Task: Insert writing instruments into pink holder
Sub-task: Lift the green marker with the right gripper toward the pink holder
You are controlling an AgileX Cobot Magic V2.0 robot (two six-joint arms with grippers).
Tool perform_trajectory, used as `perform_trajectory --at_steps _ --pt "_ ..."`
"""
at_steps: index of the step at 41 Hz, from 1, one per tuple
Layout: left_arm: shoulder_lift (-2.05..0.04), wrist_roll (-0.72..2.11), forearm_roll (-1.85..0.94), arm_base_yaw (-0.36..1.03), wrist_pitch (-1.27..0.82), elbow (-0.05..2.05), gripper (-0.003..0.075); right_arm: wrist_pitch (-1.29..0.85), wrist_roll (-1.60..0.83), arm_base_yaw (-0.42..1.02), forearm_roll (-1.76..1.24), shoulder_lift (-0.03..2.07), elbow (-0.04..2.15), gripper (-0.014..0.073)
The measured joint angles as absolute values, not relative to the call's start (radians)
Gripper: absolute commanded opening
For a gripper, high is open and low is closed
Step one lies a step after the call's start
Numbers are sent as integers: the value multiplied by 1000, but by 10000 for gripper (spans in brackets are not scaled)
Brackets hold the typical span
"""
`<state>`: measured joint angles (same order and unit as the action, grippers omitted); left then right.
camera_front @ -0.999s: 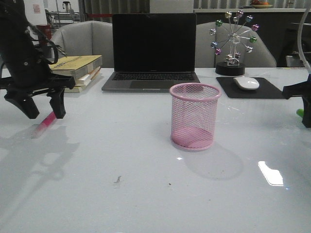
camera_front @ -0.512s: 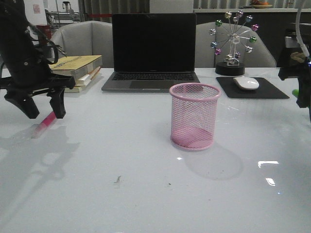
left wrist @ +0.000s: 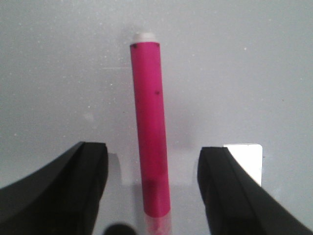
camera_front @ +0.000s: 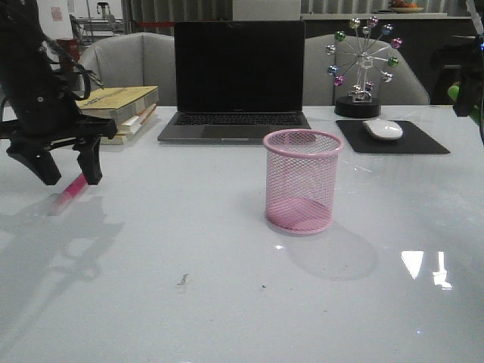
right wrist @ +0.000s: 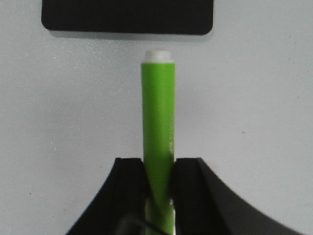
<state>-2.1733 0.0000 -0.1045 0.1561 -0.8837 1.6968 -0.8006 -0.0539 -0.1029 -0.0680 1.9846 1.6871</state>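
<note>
We see left fingers [left wrist: 154, 191] spread astride pink marker [left wrist: 149, 122] on worktop [camera_front: 227, 287] | right fingers [right wrist: 157, 171] pinching green marker [right wrist: 158, 117] | pink cup [camera_front: 301, 181] upright mid-worktop

Green marker [right wrist: 158, 122] lower end hidden between right gripper [right wrist: 157, 178] jaws.

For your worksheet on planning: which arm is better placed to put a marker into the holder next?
Right. The right gripper is shut on the green marker; the left gripper is open around the pink marker on the table.
</note>
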Motion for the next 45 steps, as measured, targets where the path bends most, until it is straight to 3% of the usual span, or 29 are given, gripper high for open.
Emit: perform_trajectory --at_steps 21,45 --pt "-2173 0 -102 156 -884 1697 455 -609 -77 55 -77 1834 1635 57" --pt "-2173 0 -88 156 -884 1697 455 -111 -77 191 -99 1633 1186 57"
